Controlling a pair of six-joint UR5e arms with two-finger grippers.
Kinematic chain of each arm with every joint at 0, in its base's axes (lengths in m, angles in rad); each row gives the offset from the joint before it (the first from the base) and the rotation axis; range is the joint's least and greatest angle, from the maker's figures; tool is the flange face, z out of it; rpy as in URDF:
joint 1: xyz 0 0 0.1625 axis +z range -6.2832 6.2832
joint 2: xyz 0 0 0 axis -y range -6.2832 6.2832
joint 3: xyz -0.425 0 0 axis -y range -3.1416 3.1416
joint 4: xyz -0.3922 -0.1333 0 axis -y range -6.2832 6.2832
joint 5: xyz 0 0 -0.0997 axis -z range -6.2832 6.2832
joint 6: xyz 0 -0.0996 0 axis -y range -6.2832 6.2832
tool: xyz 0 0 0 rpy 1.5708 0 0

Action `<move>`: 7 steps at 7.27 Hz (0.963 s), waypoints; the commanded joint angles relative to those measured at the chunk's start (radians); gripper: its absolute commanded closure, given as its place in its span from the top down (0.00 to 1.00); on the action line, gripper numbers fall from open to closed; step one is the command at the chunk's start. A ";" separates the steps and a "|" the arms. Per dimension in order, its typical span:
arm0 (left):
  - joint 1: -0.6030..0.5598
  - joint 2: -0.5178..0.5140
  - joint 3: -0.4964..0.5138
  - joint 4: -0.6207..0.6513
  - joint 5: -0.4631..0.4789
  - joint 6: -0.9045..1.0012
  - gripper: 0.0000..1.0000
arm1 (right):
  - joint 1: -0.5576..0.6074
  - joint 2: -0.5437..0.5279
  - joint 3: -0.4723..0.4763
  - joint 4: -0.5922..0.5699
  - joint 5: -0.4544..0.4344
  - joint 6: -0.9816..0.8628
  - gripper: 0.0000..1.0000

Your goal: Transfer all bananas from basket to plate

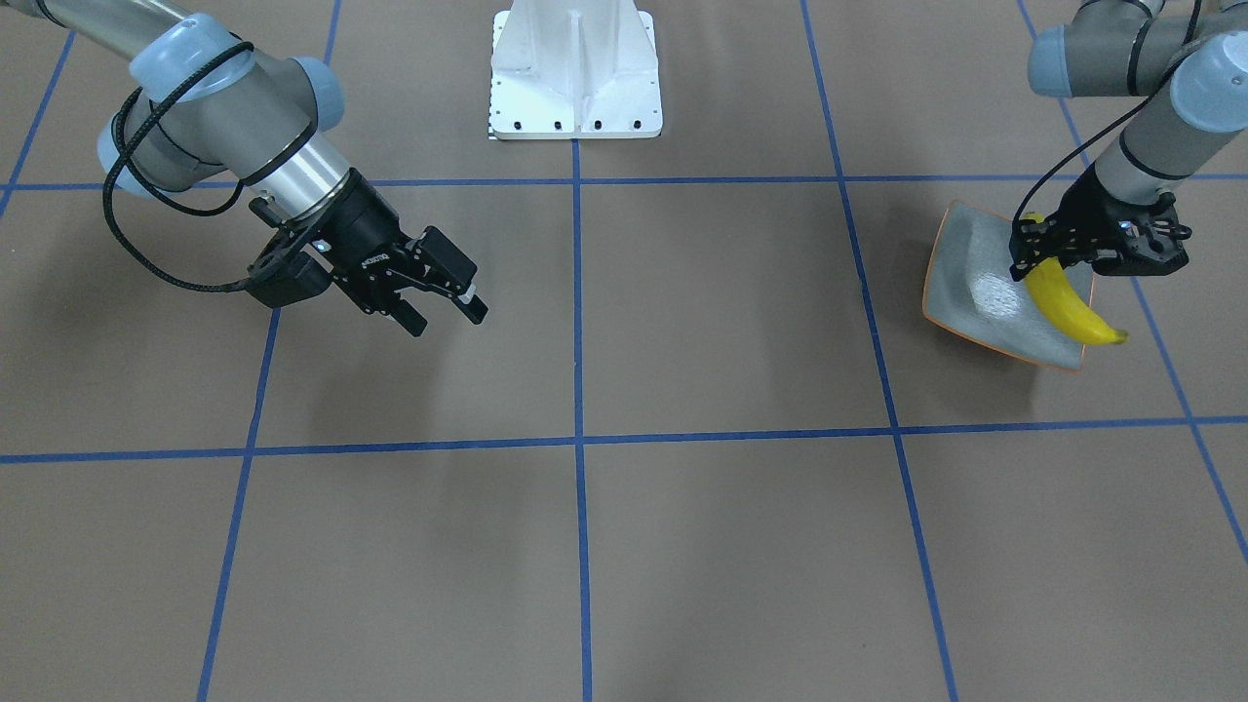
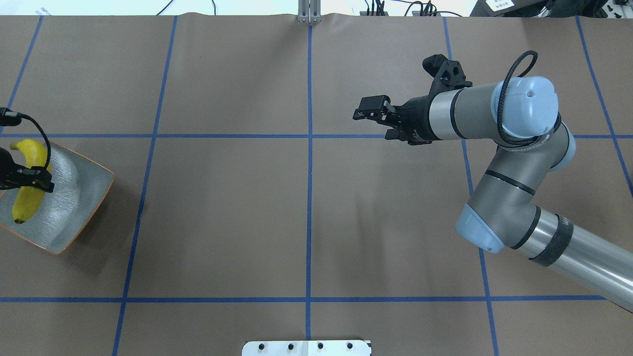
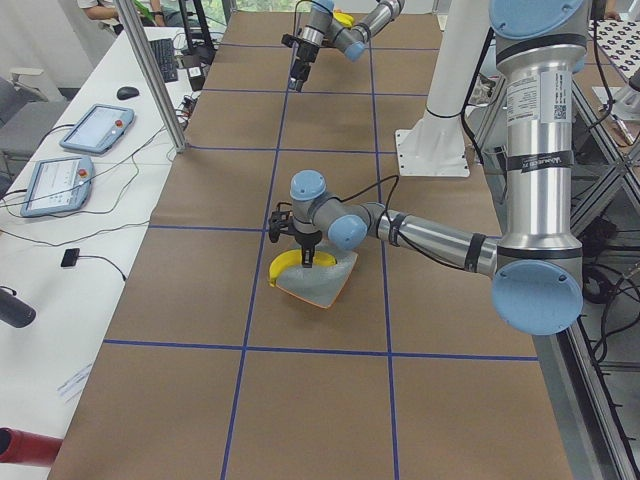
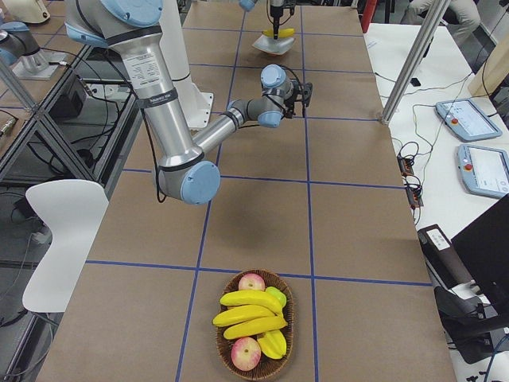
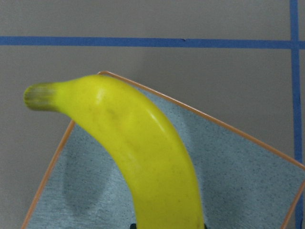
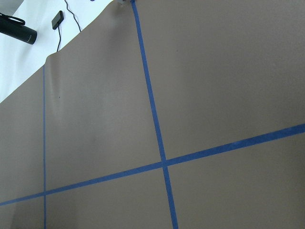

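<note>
My left gripper [image 1: 1039, 259] is shut on one yellow banana [image 1: 1072, 310] around its middle and holds it low over the grey-green, orange-rimmed plate [image 1: 975, 283]. I cannot tell whether the banana touches the plate. The left wrist view shows the banana [image 5: 143, 157] over the plate [image 5: 238, 181]. In the overhead view the banana [image 2: 23, 205] lies across the plate's left part [image 2: 74, 198]. Three more bananas [image 4: 248, 313] lie in the wicker basket [image 4: 229, 363], seen only in the exterior right view. My right gripper [image 1: 446, 314] is open and empty above the table.
The basket also holds two red-yellow apples [image 4: 251, 282] and a yellow-green fruit [image 4: 274, 342]. The robot's white base [image 1: 575, 73] stands at the table's middle edge. Blue tape lines cross the brown table. The right wrist view shows mostly bare table.
</note>
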 commanded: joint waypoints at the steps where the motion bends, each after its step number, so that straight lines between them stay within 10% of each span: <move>1: 0.028 0.006 0.002 0.003 0.006 0.006 0.00 | -0.009 -0.004 -0.004 0.000 -0.016 0.000 1.00; 7: 0.036 0.011 0.008 0.002 0.008 0.007 0.30 | -0.013 -0.003 -0.007 0.002 -0.026 0.000 1.00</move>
